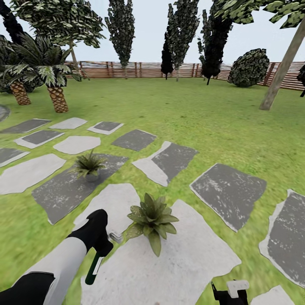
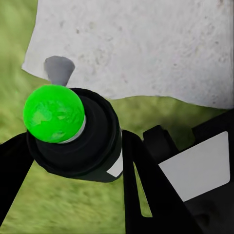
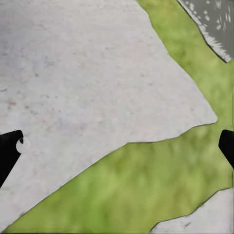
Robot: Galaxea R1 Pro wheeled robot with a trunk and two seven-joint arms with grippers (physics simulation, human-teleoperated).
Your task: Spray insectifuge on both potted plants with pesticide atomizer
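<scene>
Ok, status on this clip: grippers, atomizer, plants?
Left gripper shut on the pesticide atomizer, head aimed at near potted plant. Right gripper open, over pale stone. Far potted plant unobstructed.

The dark-green spray bottle [image 1: 94,267] sits gripped in the left hand [image 1: 101,243], its grey trigger head [image 1: 115,236] toward the near potted plant [image 1: 151,219] on pale stone. The second plant [image 1: 89,164] stands farther off on dark stone.

Dark-green atomizer [image 1: 94,267], white label; green-leaved potted plants [image 1: 152,220]; pale grey and dark speckled stepping stones [image 1: 228,192]; brown fence [image 1: 140,69]
</scene>
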